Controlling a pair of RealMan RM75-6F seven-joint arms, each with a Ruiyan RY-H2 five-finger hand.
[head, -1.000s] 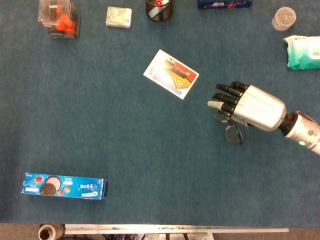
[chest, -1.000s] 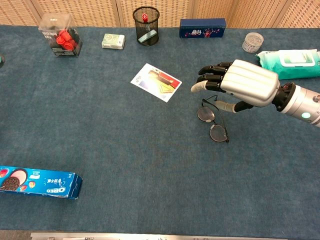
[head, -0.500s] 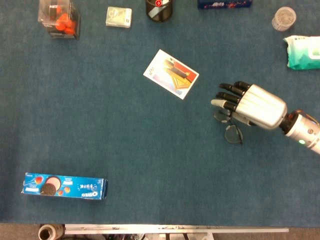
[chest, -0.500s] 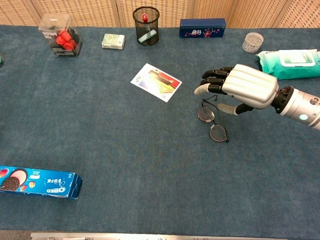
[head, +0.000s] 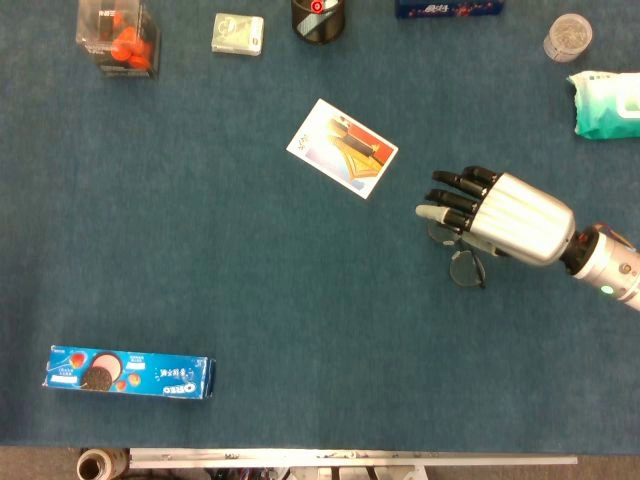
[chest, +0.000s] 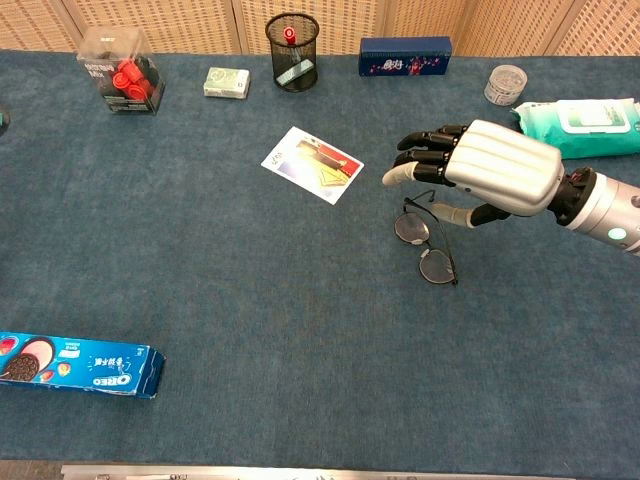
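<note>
Hovering over the glasses (chest: 425, 246), which lie on the blue table (chest: 300, 330) right of the card (chest: 313, 164), the right hand (chest: 485, 172) is empty, fingers apart. Risk: thin wire frame slips or bends under fingertips (chest: 400, 174).

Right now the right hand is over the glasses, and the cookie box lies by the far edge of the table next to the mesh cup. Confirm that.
Not quite. The right hand is over the glasses, but the cookie box lies by the near edge at the left, far from the mesh cup. The chest view shows it.
</note>
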